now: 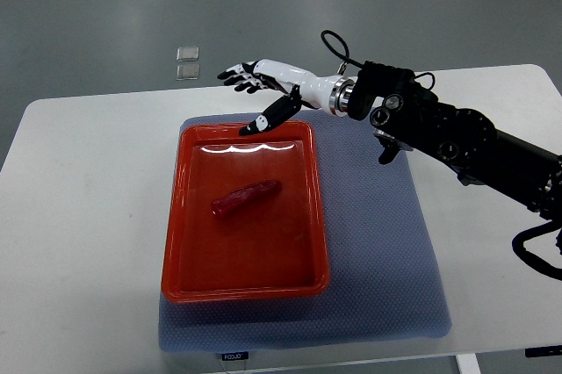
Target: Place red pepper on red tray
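Observation:
A long red pepper (245,198) lies inside the red tray (180,251), a little left of its middle, tilted with its tip toward the upper right. My right hand (250,84) hovers above and beyond the tray's far rim, its arm reaching in from the right edge. The fingers are spread and hold nothing; the thumb (268,119) points down toward the tray's back edge. The hand is well apart from the pepper. No left arm shows.
The tray rests on a blue-grey mat (386,251) on a white table (79,216). Two small clear squares (187,61) lie on the grey floor beyond the table's far edge. The dark right arm (457,141) crosses above the mat's upper right.

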